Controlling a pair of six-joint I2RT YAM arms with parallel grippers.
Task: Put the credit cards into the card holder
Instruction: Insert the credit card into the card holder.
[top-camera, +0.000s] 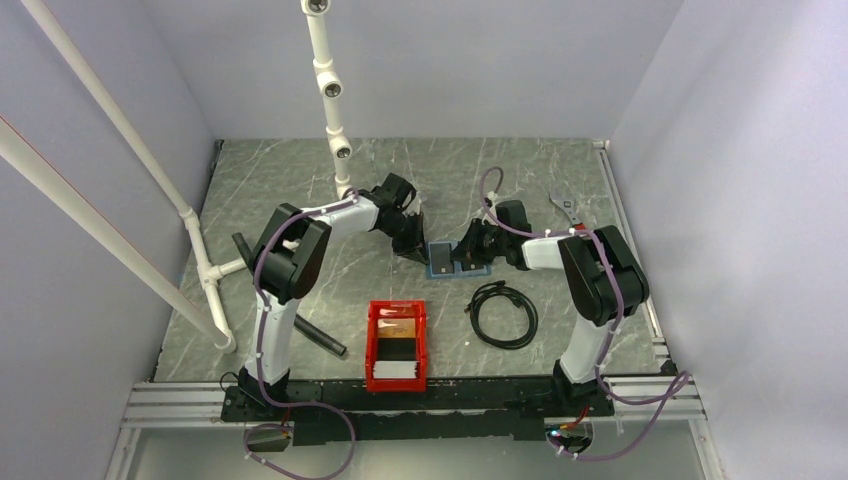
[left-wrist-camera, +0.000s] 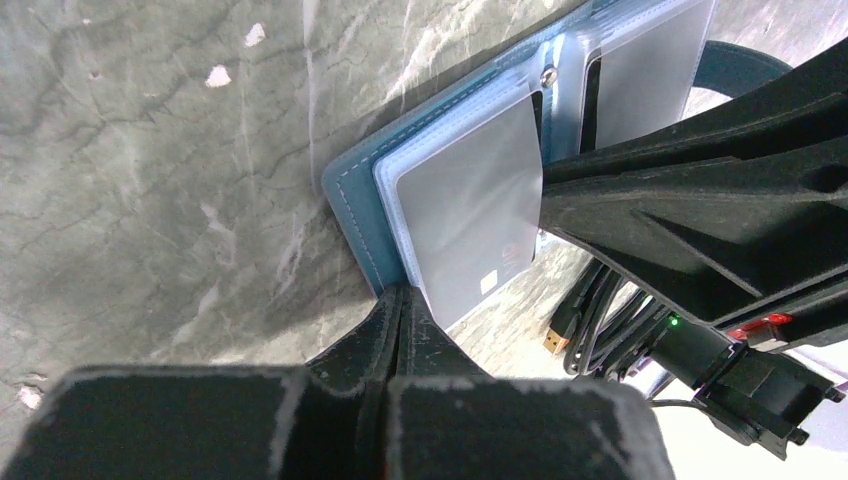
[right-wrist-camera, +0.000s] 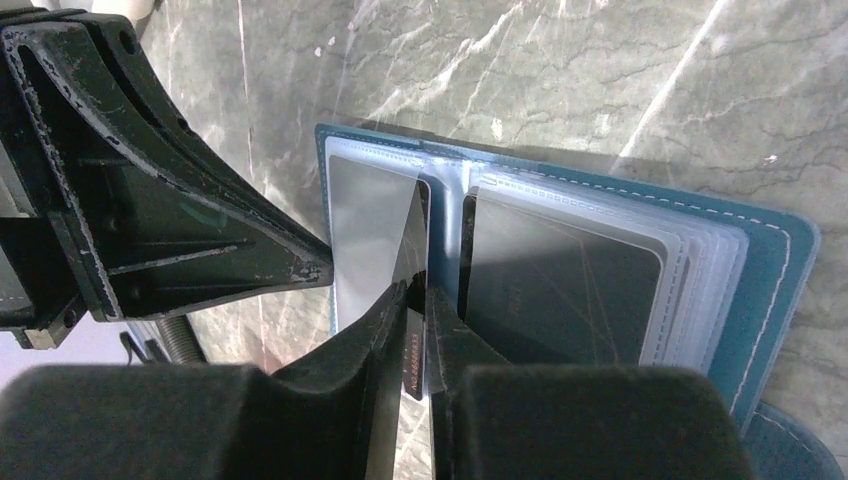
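The blue card holder (top-camera: 447, 258) lies open on the marble table between both grippers; it shows in the left wrist view (left-wrist-camera: 358, 205) and the right wrist view (right-wrist-camera: 772, 290). My right gripper (right-wrist-camera: 418, 292) is slightly open around a credit card (right-wrist-camera: 410, 235), which is tilted on edge over the left page next to the spine. That card looks whitish in the left wrist view (left-wrist-camera: 470, 205). My left gripper (left-wrist-camera: 400, 296) is shut, its tip touching the holder's near left corner. More credit cards lie in the red bin (top-camera: 372, 345): an orange-gold one (top-camera: 397, 325) and a whitish stack (top-camera: 396, 368).
A coiled black cable (top-camera: 503, 313) lies right of the bin. A wrench (top-camera: 568, 210) lies at the back right. A white pipe frame (top-camera: 330, 90) stands at the back and left. A black rod (top-camera: 320, 338) lies by the left arm.
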